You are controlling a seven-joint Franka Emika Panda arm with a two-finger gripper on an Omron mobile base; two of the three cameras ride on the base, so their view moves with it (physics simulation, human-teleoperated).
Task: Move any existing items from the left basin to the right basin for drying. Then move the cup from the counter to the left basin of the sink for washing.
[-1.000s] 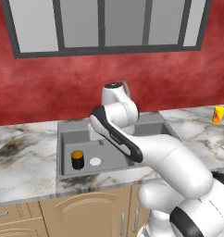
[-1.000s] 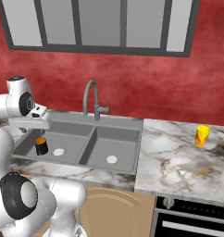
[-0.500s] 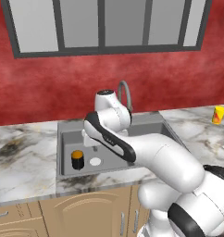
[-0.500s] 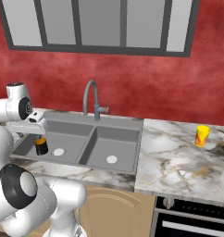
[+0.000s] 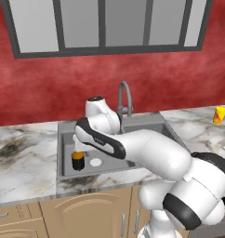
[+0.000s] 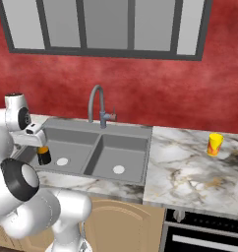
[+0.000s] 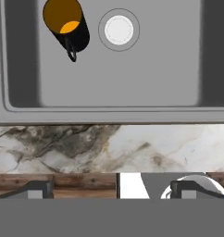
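Note:
The black mug with the orange inside (image 7: 65, 25) stands upright in the left basin (image 7: 132, 74), beside the white drain (image 7: 119, 29). It also shows as the mug (image 5: 77, 160) and the mug (image 6: 43, 155) from the base. My gripper (image 7: 114, 187) hangs open and empty, pointing straight down, above the basin's front rim and the counter strip (image 7: 86, 143). The mug sits ahead and to one side of the fingertips (image 7: 37, 189), apart from them. The yellow cup (image 6: 215, 144) stands on the counter far to the right, seen as the cup (image 5: 220, 115). The right basin (image 6: 123, 147) holds nothing.
The curved grey faucet (image 6: 96, 101) rises behind the divider of the sink. A red wall and a window close off the back. An oven front (image 6: 204, 231) sits under the right counter. My own arm (image 5: 133, 148) spans the sink.
The arm has swung left across the sink, bringing the hand over the left basin near the mug. Mug and cup have stayed in place; the jaws remain wide.

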